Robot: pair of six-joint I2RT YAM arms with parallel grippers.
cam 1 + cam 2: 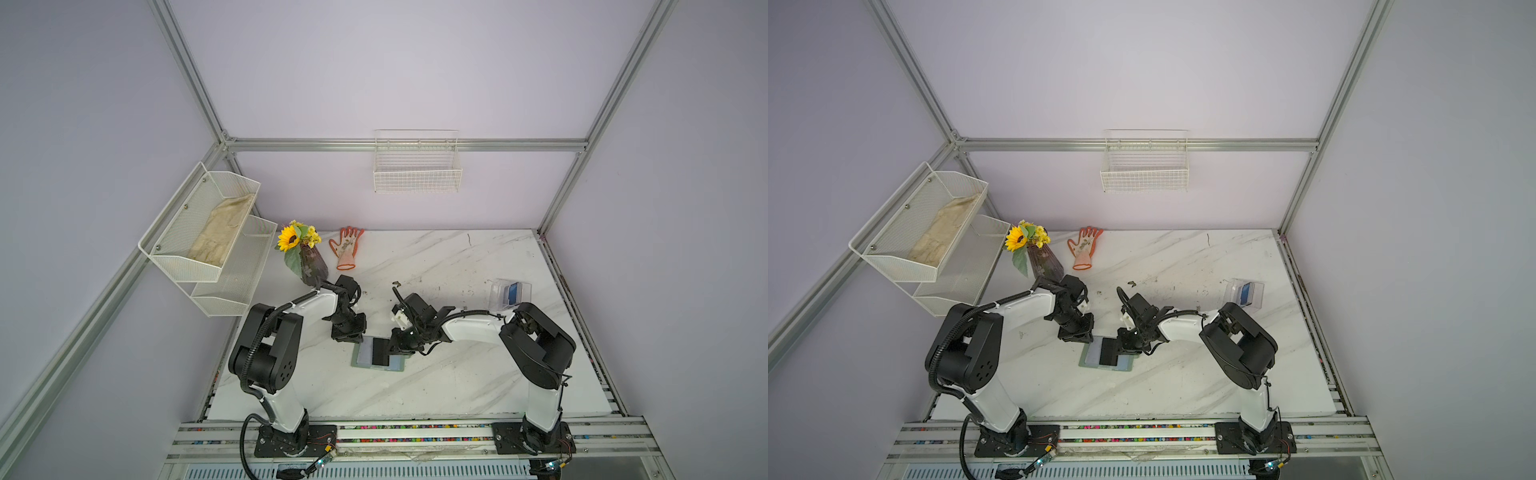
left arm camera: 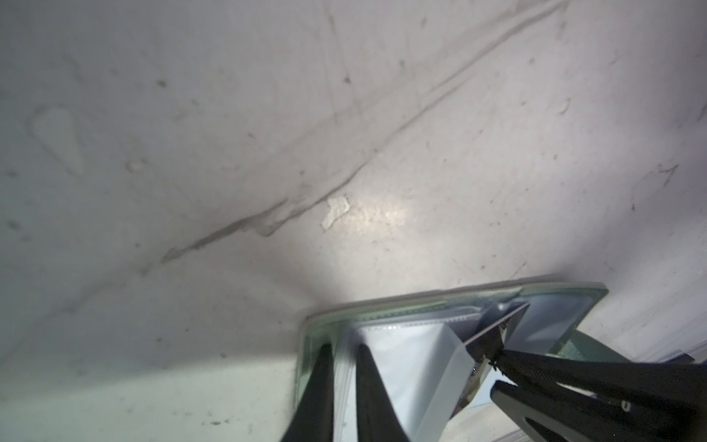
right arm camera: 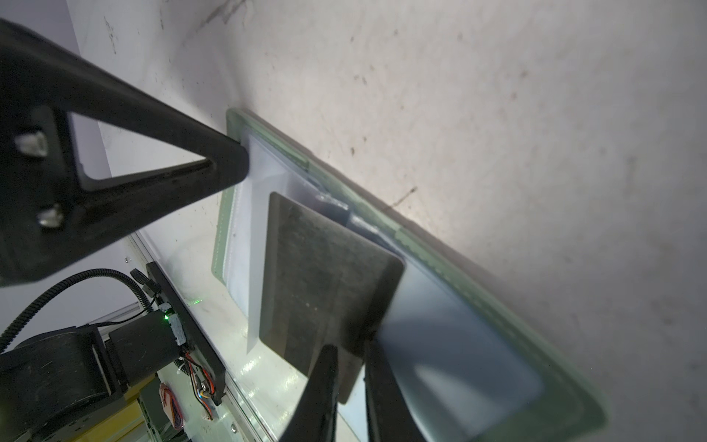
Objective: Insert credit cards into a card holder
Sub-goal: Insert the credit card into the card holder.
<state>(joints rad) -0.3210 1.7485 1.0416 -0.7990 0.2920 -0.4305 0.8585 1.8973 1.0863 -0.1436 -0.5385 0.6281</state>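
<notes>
My right gripper [image 3: 350,348] is clenched on one end of the black card [image 3: 325,268], which slants down over the open card holder [image 3: 428,252]. The holder lies flat on the table [image 1: 457,374], near the middle between my arms. My left gripper [image 2: 343,348] pinches the holder's left edge, where a clear sleeve [image 2: 413,363] stands raised. I judge the card's leading edge must meet the sleeve mouth squarely, then slide left slowly, or a corner may catch. A blue card [image 1: 514,292] waits in the clear box [image 1: 498,296], far right.
</notes>
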